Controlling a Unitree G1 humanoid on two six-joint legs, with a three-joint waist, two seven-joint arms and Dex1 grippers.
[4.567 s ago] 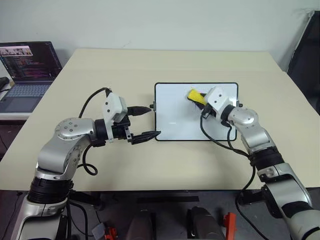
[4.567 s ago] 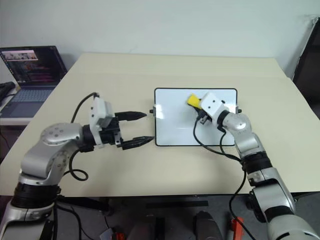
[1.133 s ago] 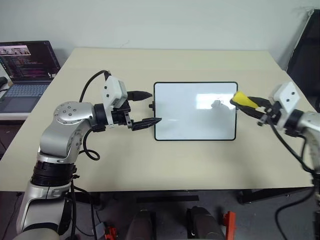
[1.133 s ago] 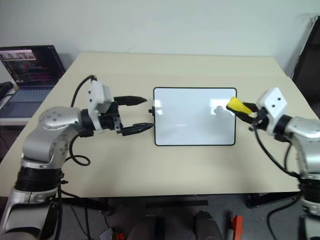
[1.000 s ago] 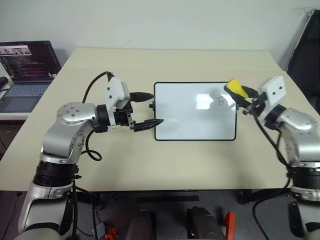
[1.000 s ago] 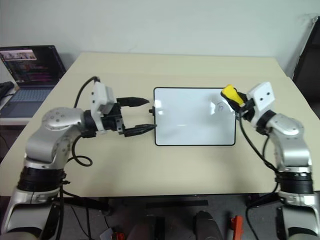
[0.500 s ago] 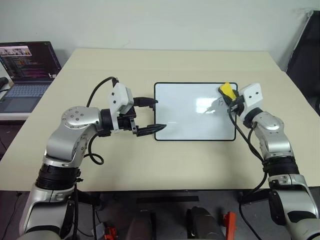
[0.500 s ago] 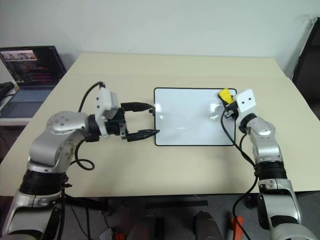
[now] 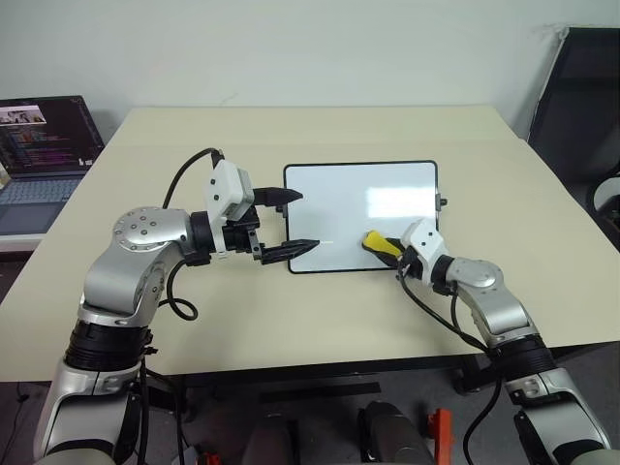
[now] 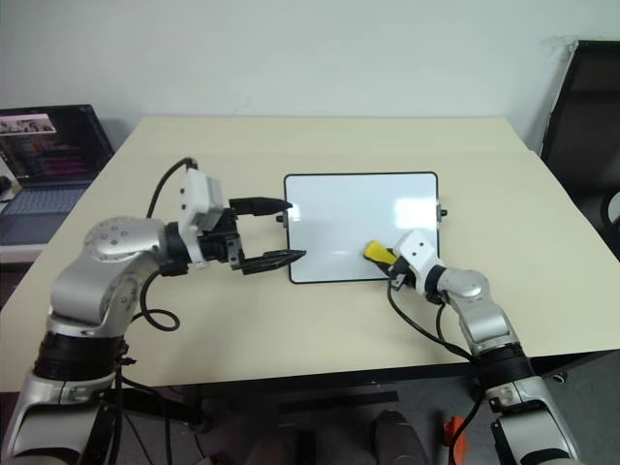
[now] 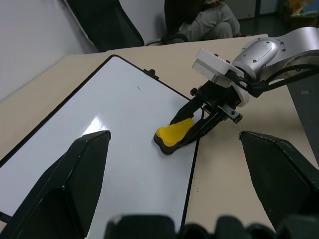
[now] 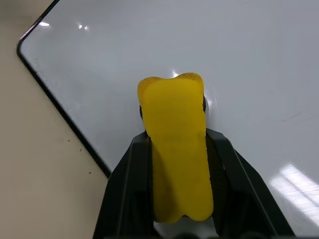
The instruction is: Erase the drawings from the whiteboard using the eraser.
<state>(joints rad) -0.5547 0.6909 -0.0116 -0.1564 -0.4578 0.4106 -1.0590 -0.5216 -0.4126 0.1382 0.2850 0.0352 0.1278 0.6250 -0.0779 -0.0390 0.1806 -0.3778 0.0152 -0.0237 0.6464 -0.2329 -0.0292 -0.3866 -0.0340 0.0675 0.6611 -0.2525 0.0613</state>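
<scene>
Right hand pressing the eraser onto the whiteboard's near edge

The eraser (image 9: pixel 378 243), a yellow wedge, is sitting clamped between the right hand's (image 9: pixel 390 251) fingers, its tip touching the whiteboard (image 9: pixel 358 194) near the middle of the board's near edge, probably so a wiping stroke can sweep the surface. The whiteboard is lying flat on the tabletop (image 9: pixel 291 310), and apart from one tiny dark fleck visible from the left wrist, its surface is reading as blank. The right forearm is reaching low and angled inward toward the board. The left hand (image 9: pixel 295 221) is hovering level at the board's left short edge, fingers spread and empty, seemingly placed to steady the board against sliding. A laptop (image 9: pixel 39 145) is sitting well apart.
</scene>
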